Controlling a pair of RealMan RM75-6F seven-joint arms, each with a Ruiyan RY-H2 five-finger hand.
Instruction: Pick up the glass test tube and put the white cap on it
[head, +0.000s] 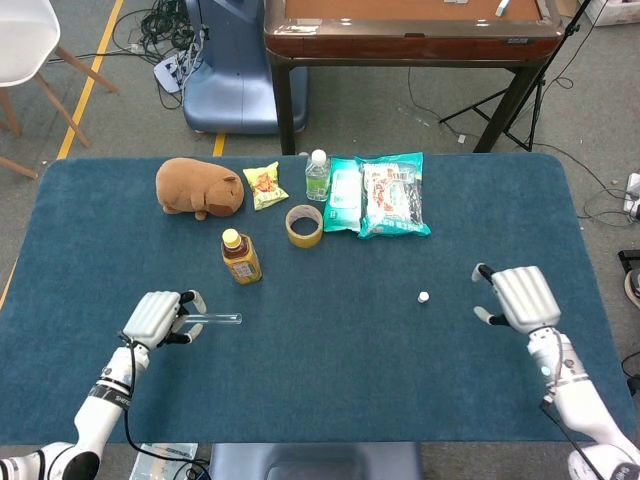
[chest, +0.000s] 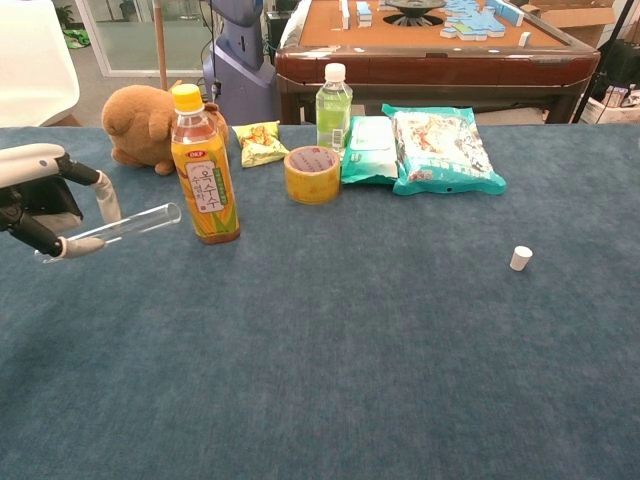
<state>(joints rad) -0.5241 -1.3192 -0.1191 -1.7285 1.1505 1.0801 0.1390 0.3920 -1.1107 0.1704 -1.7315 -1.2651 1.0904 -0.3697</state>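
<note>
- The blue carpeted tabletop (head: 330, 380) carries everything in play, with the robot's arms reaching in from the near corners.
- A teal snack bag (chest: 440, 148) and a paler wipes pack (chest: 369, 147) lie side by side at the far edge, a small green-tinted water bottle (chest: 333, 105) just to their left.
- A brown plush animal (head: 198, 187) sits at the far left, a small yellow snack packet (head: 264, 184) beside it.
- The right hand (head: 520, 297) hangs over the tabletop with fingers apart and nothing in them, near the cap but clear of it.
- The left hand (head: 156, 318) pinches near the middle of the clear glass test tube (chest: 125, 224), lifted off the tabletop and tilted, its open mouth pointing toward the orange tea bottle with the yellow lid (chest: 202, 168).
- A roll of tan packing tape (chest: 312, 174) stands beyond the tea bottle.
- The small white cap (chest: 519, 258) sits alone on the cloth, well apart from the tube.
- Risks: gripped only near the middle, the smooth tube could slip or pivot; its mouth sits close to the tea bottle, so a swing could clip it; the tiny cap may skid away from large fingers.
</note>
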